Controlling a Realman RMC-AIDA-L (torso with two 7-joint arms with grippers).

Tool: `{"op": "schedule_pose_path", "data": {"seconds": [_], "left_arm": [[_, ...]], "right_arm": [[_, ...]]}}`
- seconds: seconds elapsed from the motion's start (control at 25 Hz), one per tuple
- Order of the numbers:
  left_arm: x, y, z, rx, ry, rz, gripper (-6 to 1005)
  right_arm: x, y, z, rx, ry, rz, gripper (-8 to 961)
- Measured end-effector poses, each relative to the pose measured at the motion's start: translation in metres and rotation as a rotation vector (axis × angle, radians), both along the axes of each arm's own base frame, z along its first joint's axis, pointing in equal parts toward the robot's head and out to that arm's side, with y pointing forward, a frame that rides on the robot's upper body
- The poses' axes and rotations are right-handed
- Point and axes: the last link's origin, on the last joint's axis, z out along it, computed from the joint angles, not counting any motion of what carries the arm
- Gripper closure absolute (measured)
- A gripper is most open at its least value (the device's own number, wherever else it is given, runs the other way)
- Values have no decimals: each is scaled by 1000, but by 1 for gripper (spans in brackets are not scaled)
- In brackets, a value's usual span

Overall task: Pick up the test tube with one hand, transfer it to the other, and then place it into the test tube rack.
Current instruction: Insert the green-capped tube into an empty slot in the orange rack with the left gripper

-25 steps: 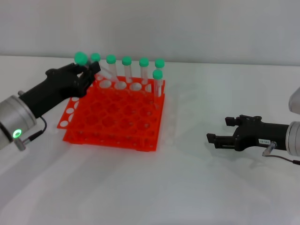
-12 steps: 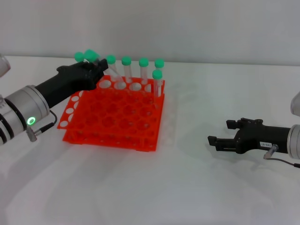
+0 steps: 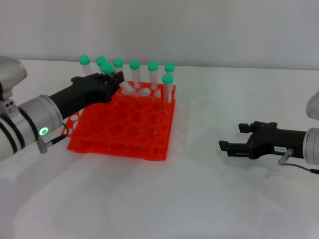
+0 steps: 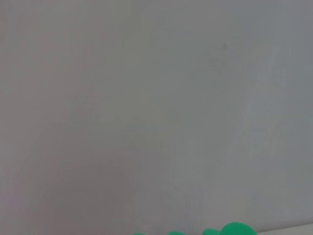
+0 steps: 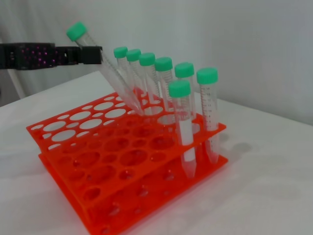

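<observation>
My left gripper (image 3: 114, 79) reaches over the back left corner of the orange-red test tube rack (image 3: 119, 127) and is shut on a tilted test tube (image 3: 106, 67) with a green cap. In the right wrist view the same test tube (image 5: 110, 73) slants from the left gripper (image 5: 94, 55) down to just above the rack (image 5: 122, 164). My right gripper (image 3: 231, 145) rests low over the table at the right, open and empty. The left wrist view shows only wall and green caps (image 4: 237, 229) at its edge.
Several other green-capped tubes (image 3: 152, 74) stand upright along the rack's back row, and one (image 3: 167, 89) stands a row nearer at the right corner. White table lies between the rack and the right gripper.
My left gripper has moved right along the rack's back row, carrying the tube, which now leans less, with its tip still above the rack. The right arm has barely shifted.
</observation>
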Motion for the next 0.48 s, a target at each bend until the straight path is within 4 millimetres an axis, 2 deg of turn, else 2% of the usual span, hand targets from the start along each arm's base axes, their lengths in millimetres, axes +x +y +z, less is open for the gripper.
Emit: {"op": "schedule_pose_path", "data": {"seconds": [0.48], "left_arm": [[14, 13, -14, -53, 35, -20, 776]], "right_arm": [[0, 2, 0, 10, -5, -2, 97]]}}
